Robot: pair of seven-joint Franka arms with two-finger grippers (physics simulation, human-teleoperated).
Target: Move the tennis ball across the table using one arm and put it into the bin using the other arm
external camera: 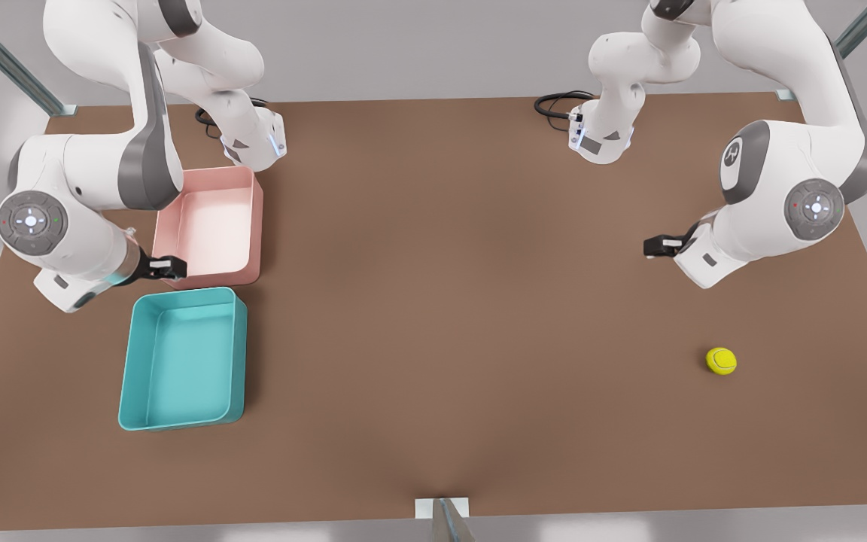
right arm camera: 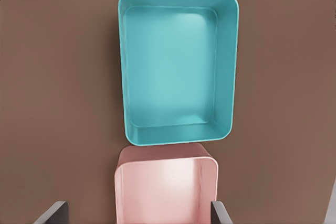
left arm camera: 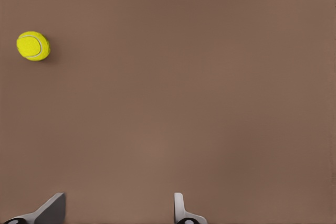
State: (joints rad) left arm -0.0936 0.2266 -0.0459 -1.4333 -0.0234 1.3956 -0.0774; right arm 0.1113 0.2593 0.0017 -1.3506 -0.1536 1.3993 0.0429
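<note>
The ball [external camera: 721, 360] lies near the bench's [external camera: 433, 301] front-right corner, well apart from the bin [external camera: 181, 360]. It looks light, fuzzy and prone to roll; pinch across its middle. Left gripper [external camera: 652, 246] hovers nearby, fingers spread; right gripper [external camera: 177, 266], fingers spread, waits over the pink tray [external camera: 215, 226].

Matte brown tabletop [external camera: 433, 301], large and flat. At left of the front view, teal bin [external camera: 181, 360] lying directly on it, open top up, with pink tray [external camera: 215, 226] just beside, above it in the frame. At lower right, well apart from both, small yellow-green tennis ball [external camera: 721, 360].
</note>
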